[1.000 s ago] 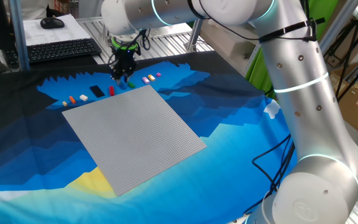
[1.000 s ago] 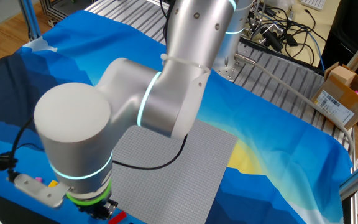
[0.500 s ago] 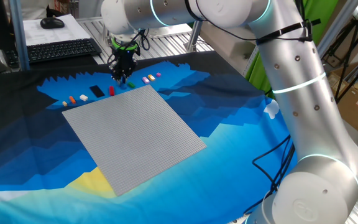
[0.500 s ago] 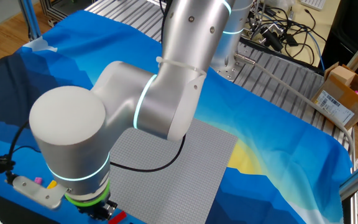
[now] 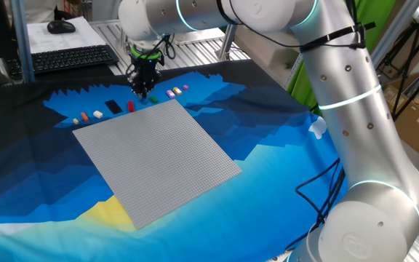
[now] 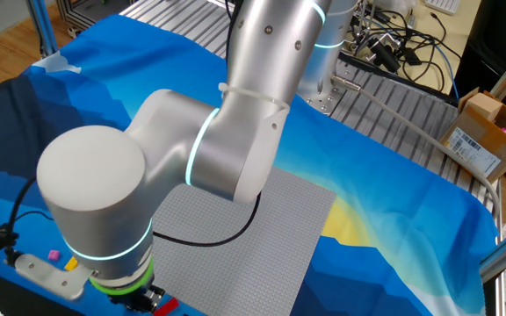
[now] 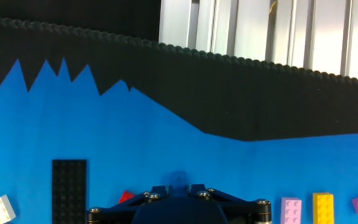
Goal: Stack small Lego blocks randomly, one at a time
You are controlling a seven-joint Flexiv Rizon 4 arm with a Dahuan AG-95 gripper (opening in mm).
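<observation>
Blue-clothed worktop point(image 5: 282, 138) carried one grey baseplate point(image 5: 156, 158). Beyond baseplate's far edge, row of small Lego blocks: orange point(image 5: 84, 116), white point(image 5: 97, 113), red point(image 5: 130, 106), green point(image 5: 153, 98), yellow point(image 5: 171, 93), two pink point(image 5: 177, 91). One black plate point(image 5: 113, 106) among them. Gripper point(image 5: 142, 90) low over row; fingers' state unclear.

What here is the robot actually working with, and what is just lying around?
For the job:
small Lego blocks, e.g. red, orange, white, yellow, pink
gripper
grey baseplate

Lying about:
flat black piece
keyboard
mouse
cardboard box
</observation>
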